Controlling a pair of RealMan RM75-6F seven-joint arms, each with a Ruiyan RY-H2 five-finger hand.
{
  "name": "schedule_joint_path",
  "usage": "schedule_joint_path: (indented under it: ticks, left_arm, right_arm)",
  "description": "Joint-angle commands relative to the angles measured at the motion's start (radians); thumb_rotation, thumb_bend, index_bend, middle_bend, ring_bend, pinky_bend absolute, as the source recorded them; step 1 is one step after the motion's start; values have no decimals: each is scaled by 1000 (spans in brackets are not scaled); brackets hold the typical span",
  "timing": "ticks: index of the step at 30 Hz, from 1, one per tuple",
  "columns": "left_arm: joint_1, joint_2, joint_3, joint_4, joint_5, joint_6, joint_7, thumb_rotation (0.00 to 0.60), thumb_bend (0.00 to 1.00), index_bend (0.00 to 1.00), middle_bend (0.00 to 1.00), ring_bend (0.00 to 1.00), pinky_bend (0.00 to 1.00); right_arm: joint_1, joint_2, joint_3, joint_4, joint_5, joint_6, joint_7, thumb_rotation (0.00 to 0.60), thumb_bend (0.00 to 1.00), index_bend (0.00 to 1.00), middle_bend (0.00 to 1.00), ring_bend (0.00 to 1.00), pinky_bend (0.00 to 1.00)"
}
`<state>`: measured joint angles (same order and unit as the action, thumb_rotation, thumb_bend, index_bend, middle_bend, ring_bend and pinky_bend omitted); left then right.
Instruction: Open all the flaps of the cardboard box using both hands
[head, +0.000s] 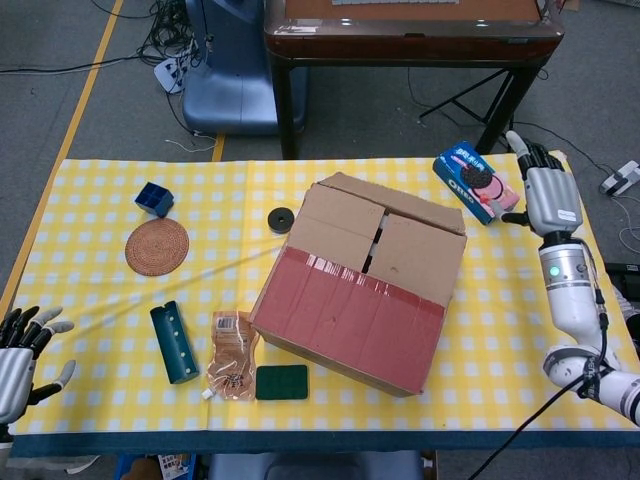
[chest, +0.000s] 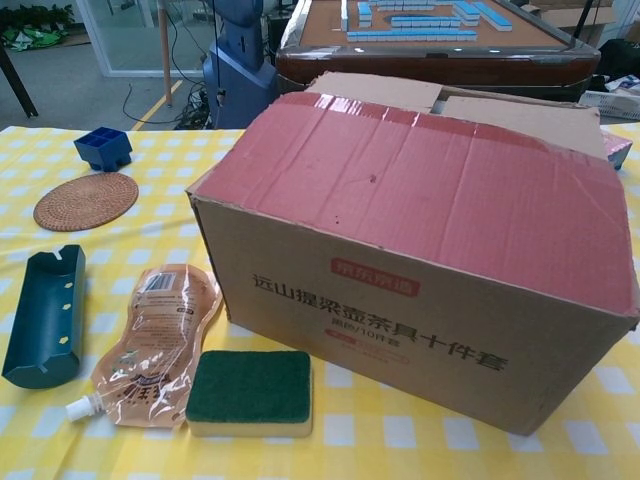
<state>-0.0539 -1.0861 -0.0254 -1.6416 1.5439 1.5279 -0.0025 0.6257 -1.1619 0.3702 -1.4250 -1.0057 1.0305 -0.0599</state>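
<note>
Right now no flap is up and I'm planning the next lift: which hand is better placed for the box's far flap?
Right hand: it hovers open beside the cardboard box's far corner; the left hand sits far away.

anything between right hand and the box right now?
Yes, in the head view the blue cookie pack lies between the right hand and the cardboard box, close beside the hand; contact unclear.

Grey-backed right hand (head: 548, 192) with black fingers, white forearm, green light, black cable, matching left hand (head: 18, 358)
</note>
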Motion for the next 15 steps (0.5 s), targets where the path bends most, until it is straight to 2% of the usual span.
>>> schedule_joint_path:
  ticks: [1, 6, 10, 15]
  left_arm:
    - [-1, 0, 0, -2, -1, -2, 1, 600, 354, 369, 186, 89, 0]
    - [1, -1, 2, -8, -3, -2, 5, 600, 354, 369, 186, 89, 0]
    - [0, 2, 7, -19, 0, -7, -1, 600, 354, 369, 186, 89, 0]
    - [0, 7, 10, -31, 10, -3, 0, 600, 354, 369, 186, 89, 0]
  right_arm:
    - [-63, 72, -40, -127, -87, 47, 38, 600, 255, 0, 123, 75, 158]
    - [-133, 174, -93, -286, -188, 70, 96, 600, 375, 10, 159, 75, 158]
    - [-176, 267, -149, -404, -294, 56, 147, 600, 525, 52, 187, 83, 158]
    - [-198, 320, -199, -481, -377, 34, 175, 600, 716, 102, 218, 112, 157]
